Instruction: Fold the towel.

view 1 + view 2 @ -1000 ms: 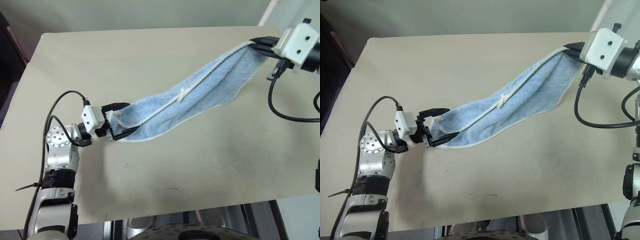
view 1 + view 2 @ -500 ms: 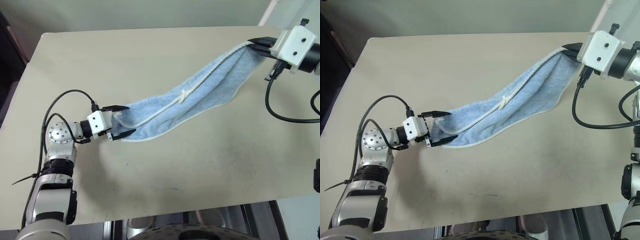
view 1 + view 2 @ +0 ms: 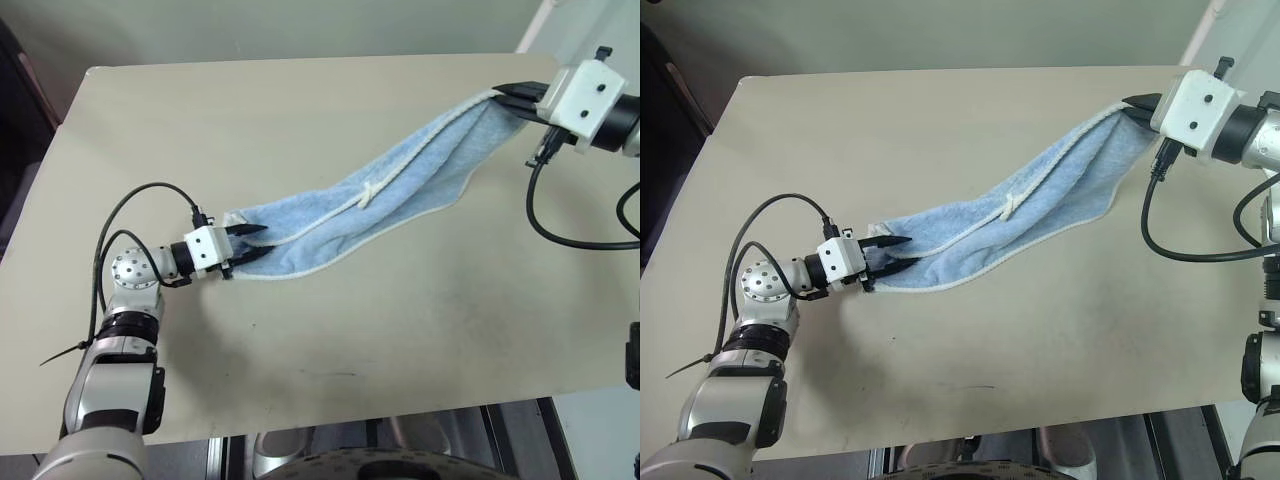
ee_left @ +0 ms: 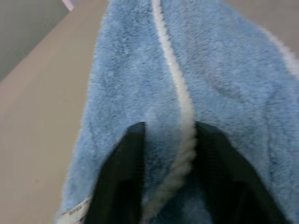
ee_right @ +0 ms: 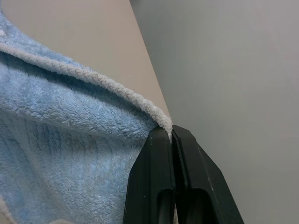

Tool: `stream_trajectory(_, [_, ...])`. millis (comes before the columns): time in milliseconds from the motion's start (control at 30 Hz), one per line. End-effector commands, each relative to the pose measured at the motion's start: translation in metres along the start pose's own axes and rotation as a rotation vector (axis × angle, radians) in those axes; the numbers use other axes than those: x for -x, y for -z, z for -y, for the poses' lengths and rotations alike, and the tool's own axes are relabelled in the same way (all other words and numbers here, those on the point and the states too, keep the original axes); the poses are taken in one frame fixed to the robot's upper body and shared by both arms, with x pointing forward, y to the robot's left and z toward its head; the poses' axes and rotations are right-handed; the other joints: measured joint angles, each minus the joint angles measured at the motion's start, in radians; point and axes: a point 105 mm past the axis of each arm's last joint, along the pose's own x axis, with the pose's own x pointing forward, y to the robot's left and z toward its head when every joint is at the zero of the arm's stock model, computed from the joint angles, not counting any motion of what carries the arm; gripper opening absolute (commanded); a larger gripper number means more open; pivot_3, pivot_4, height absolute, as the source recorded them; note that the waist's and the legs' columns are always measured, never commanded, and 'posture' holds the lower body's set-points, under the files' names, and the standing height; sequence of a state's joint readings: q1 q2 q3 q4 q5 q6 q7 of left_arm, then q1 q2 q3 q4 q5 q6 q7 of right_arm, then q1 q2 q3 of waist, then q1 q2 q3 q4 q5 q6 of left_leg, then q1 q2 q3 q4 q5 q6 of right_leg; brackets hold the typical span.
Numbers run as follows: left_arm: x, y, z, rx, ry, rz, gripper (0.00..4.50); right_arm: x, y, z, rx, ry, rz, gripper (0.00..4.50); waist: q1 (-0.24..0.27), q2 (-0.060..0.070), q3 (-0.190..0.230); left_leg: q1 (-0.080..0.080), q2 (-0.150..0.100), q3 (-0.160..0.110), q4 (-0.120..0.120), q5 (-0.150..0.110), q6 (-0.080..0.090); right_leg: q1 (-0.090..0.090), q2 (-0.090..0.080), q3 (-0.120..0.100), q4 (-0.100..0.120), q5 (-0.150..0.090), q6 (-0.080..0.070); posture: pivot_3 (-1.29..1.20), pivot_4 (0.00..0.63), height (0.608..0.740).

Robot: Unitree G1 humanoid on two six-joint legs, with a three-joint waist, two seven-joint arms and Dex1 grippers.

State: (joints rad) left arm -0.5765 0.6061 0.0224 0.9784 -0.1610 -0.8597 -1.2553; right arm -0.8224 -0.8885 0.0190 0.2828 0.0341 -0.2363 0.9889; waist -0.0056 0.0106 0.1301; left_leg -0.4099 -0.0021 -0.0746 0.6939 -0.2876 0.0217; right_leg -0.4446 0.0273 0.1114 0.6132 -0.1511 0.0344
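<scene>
Light-blue terry, fluffy pile w/ white corded edging: the towel (image 3: 400, 185) stretches long and bunched, diagonally over the table (image 3: 300, 110), from near-left up to the far-right corner. Far end is lifted off the surface; near end lies on the tabletop. A white cord runs lengthwise along the cloth, w/ a small knot or loop (image 3: 368, 190) about midway.

Left gripper (image 3: 246, 245), low at the table, has its two black fingers (image 4: 122, 186) narrowed on either side of the towel's near end; in the left wrist view the cloth and cord edge sit between them, a visible gap remaining. Can't tell if it's fully clamped yet.

Right gripper (image 3: 505, 97), raised at the far-right corner, fingers pressed tight together, pinching the towel's edge right at the corded rim; the right wrist view shows the cord coming out at the fingertips (image 5: 161, 140).

Table is matte beige, smooth, rectangular, faint dark scuffs toward the near side. Plain pale wall (image 3: 300, 30) behind. Black cables (image 3: 545, 215) loop off both wrists.
</scene>
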Motion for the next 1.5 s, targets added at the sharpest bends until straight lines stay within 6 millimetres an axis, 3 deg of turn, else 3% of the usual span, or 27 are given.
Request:
stream_trajectory(33, [0.006, -0.002, -0.006, 0.004, -0.006, 0.004, 0.25, 0.008, -0.010, 0.013, 0.042, 0.053, 0.015, 0.00, 0.000, 0.000, 0.000, 0.000, 0.000, 0.000, 0.000, 0.000, 0.000, 0.000, 0.000, 0.000, 0.000, 0.000, 0.000, 0.00, 0.150, 0.740])
stream_trajectory(67, [0.007, -0.002, -0.010, 0.015, -0.025, 0.007, 0.05, 0.008, -0.009, 0.013, 0.041, 0.051, 0.012, 0.00, 0.000, 0.000, 0.000, 0.000, 0.000, 0.000, 0.000, 0.000, 0.000, 0.000, 0.000, 0.000, -0.001, 0.000, 0.000, 0.00, 0.150, 0.740])
stream_trajectory(433, [0.008, -0.003, -0.022, -0.001, -0.079, -0.008, 0.05, 0.008, -0.009, 0.011, 0.041, 0.049, 0.011, 0.00, 0.000, 0.000, 0.000, -0.002, 0.000, 0.000, 0.000, 0.000, 0.000, -0.002, 0.000, 0.000, -0.001, 0.000, 0.000, 0.00, 0.150, 0.740])
stream_trajectory(500, [0.001, -0.030, -0.060, 0.074, -0.243, 0.151, 0.05, 0.011, -0.005, 0.014, 0.034, 0.060, 0.001, 0.00, 0.003, 0.000, 0.000, -0.003, 0.000, 0.000, 0.000, 0.000, 0.000, -0.002, 0.000, 0.000, -0.002, 0.000, 0.000, 0.00, 0.150, 0.740])
stream_trajectory(600, [-0.001, -0.043, -0.074, 0.120, -0.299, 0.230, 0.05, 0.012, -0.004, 0.014, 0.032, 0.064, -0.004, 0.00, 0.009, 0.000, 0.000, -0.010, 0.000, -0.001, 0.004, 0.002, 0.001, -0.006, 0.000, -0.002, -0.001, 0.003, 0.003, 0.00, 0.150, 0.740])
stream_trajectory(667, [0.000, -0.060, -0.118, 0.215, -0.471, 0.315, 0.05, 0.014, 0.004, 0.016, 0.023, 0.080, -0.026, 0.00, 0.008, 0.000, 0.000, -0.009, 0.000, 0.000, 0.005, 0.003, 0.000, -0.006, 0.000, -0.001, -0.002, 0.004, 0.003, 0.00, 0.150, 0.740])
stream_trajectory(767, [0.003, -0.073, -0.157, 0.292, -0.631, 0.342, 0.05, 0.017, 0.010, 0.018, 0.015, 0.095, -0.044, 0.00, 0.007, 0.000, 0.000, -0.010, 0.000, 0.000, 0.005, 0.004, 0.000, -0.005, -0.001, -0.001, -0.003, 0.006, 0.005, 0.00, 0.150, 0.740])
stream_trajectory(1000, [0.012, -0.074, -0.195, 0.326, -0.824, 0.228, 0.05, 0.021, 0.030, 0.029, -0.004, 0.164, -0.094, 0.00, -0.002, 0.001, 0.001, -0.010, 0.000, 0.000, 0.003, 0.008, -0.002, -0.007, -0.001, 0.000, -0.004, 0.006, 0.005, 0.00, 0.150, 0.740])
stream_trajectory(1167, [0.000, -0.070, -0.204, 0.343, -0.905, 0.132, 0.05, 0.018, 0.051, 0.046, -0.017, 0.274, -0.166, 0.00, -0.003, 0.001, 0.001, -0.010, 0.000, 0.001, 0.002, 0.009, -0.001, -0.009, -0.001, 0.000, -0.004, 0.006, 0.005, 0.00, 0.150, 0.740])
stream_trajectory(1300, [-0.006, -0.083, -0.219, 0.355, -0.997, 0.130, 0.05, 0.014, 0.066, 0.064, -0.006, 0.378, -0.233, 0.00, 0.001, 0.001, 0.001, -0.011, -0.001, 0.000, 0.002, 0.009, -0.001, -0.008, -0.001, 0.000, -0.004, 0.006, 0.005, 0.00, 0.150, 0.740])
stream_trajectory(1500, [0.008, -0.112, -0.246, 0.317, -1.145, 0.150, 0.05, 0.010, 0.061, 0.097, 0.065, 0.524, -0.271, 0.00, -0.001, 0.001, 0.002, -0.014, -0.001, 0.001, -0.004, 0.010, -0.002, -0.015, -0.001, 0.001, -0.004, 0.006, 0.005, 0.00, 0.150, 0.740])
